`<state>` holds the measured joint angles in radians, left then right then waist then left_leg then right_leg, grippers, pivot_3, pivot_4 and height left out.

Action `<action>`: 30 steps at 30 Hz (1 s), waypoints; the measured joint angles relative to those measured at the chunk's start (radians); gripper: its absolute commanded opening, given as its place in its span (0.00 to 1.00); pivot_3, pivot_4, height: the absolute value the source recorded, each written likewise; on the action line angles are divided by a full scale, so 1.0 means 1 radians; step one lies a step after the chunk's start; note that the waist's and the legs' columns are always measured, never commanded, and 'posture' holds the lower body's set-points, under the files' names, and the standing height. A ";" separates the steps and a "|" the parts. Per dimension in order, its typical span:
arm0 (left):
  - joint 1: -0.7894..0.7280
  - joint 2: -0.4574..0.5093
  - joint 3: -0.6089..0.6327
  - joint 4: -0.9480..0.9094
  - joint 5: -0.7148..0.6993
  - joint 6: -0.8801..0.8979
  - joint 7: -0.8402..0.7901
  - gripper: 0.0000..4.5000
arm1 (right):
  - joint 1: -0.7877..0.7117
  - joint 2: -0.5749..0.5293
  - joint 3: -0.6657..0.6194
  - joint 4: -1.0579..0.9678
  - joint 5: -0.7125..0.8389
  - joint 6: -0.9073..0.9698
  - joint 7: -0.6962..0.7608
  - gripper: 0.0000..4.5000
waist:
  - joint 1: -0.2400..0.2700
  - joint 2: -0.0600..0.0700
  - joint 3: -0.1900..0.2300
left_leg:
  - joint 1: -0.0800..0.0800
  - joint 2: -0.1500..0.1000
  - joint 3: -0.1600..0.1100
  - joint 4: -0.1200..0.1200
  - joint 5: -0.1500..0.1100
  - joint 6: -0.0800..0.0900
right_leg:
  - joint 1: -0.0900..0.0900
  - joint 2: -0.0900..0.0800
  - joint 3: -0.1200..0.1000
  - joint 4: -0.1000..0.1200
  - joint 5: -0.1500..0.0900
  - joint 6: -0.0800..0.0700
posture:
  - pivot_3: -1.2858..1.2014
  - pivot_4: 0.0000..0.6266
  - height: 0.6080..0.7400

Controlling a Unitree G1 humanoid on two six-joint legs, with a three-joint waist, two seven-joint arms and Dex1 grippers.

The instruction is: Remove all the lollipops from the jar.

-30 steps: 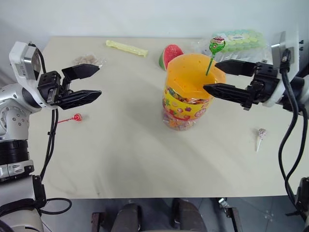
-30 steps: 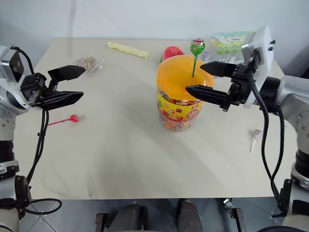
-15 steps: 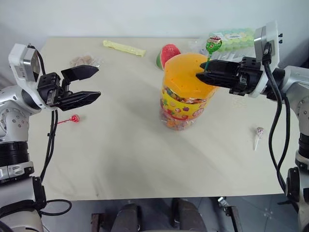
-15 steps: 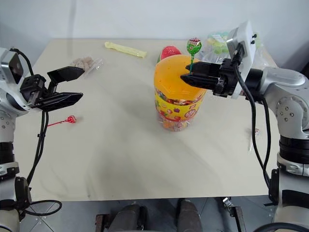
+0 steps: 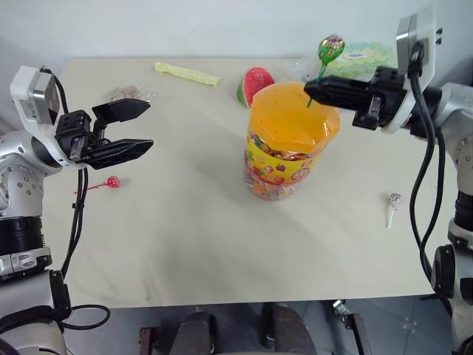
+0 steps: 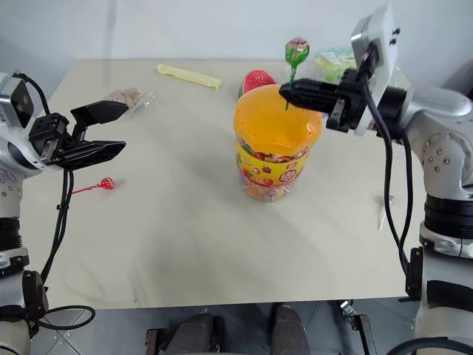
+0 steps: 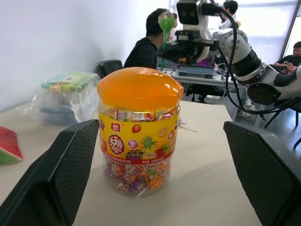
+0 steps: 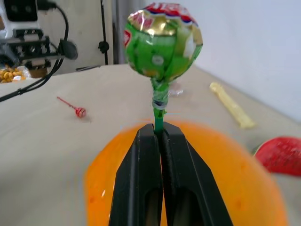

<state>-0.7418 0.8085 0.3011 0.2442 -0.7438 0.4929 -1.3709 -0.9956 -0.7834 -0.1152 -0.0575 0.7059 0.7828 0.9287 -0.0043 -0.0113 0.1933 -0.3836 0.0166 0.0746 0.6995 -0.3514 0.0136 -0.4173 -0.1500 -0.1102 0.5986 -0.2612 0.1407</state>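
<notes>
The jar (image 5: 287, 144), a clear tub with an orange domed lid and a yellow label, stands upright mid-table. My right gripper (image 5: 310, 90) hovers level just above the lid's far side, shut on the stick of the green lollipop (image 5: 330, 49), whose head stands upright above the fingers (image 8: 141, 155). The stick's lower end reaches down to the lid; I cannot tell whether it is clear of the hole. A red lollipop (image 5: 112, 182) lies on the table at the left and a pale one (image 5: 395, 200) at the right. My left gripper (image 5: 151, 124) is open, apart from the jar, above the red lollipop.
Behind the jar lie a watermelon-slice toy (image 5: 255, 83) and a clear pack of green-capped bottles (image 5: 366, 55). A long yellow packet (image 5: 186, 72) and a small clear snack bag (image 5: 129, 94) sit at the table's (image 5: 207, 251) back left. People sit behind desks in the left wrist view.
My right gripper went from open around the green lollipop's stick to shut on it, then rose, lifting the lollipop. The left gripper stayed where it was.
</notes>
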 measured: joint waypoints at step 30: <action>0.006 0.007 -0.040 0.036 0.044 0.010 -0.050 1.00 | 0.553 -0.148 -0.215 0.111 -0.258 0.227 -0.419 0.01 | 0.002 0.003 0.001 | -0.003 0.000 0.004 0.000 0.000 0.000 | -0.005 0.000 0.003 0.003 0.000 0.000 | 0.52 0.24 1.00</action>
<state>-0.7361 0.8160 0.2608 0.2798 -0.7001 0.5025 -1.4209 -0.4427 -0.9315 -0.3303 0.0539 0.4479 1.0099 0.5098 -0.0026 -0.0087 0.1939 -0.3863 0.0166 0.0784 0.6996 -0.3511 0.0134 -0.4221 -0.1501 -0.1070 0.6014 -0.2610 0.1409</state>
